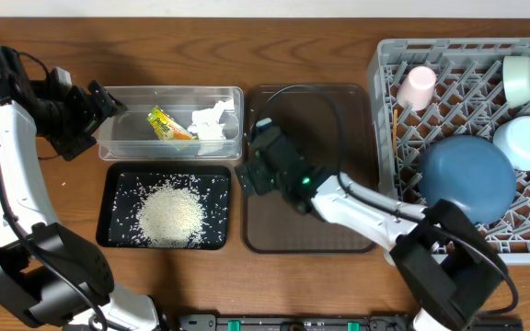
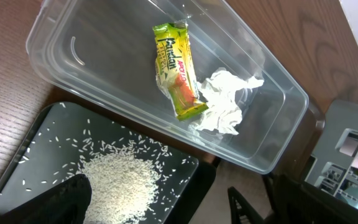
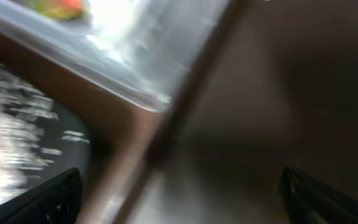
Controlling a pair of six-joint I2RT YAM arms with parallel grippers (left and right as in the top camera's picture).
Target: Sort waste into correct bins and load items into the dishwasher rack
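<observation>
The clear tub (image 1: 122, 147) holds the yellow-green wrapper (image 1: 168, 124) (image 2: 176, 68) and the crumpled tissue (image 1: 210, 121) (image 2: 224, 99). In front of it, the black tray (image 1: 118, 184) (image 2: 36, 146) carries a heap of rice (image 1: 166, 213) (image 2: 114, 180). My left gripper (image 1: 109, 103) (image 2: 157, 205) hangs open and empty by the tub's left end. My right gripper (image 1: 247, 150) (image 3: 188, 199) is open and empty beside the tub's right end, low over the brown tray; its view is blurred. The grey rack (image 1: 385, 55) holds a blue plate (image 1: 472, 179), pink cup (image 1: 419, 87), mint bowl (image 1: 520, 79) and white-blue bowl (image 1: 524, 140).
The brown serving tray (image 1: 320, 230) lies between the bins and the rack, with my right arm stretched across it. Bare wooden table runs along the far edge and at the left, where the left arm's base stands.
</observation>
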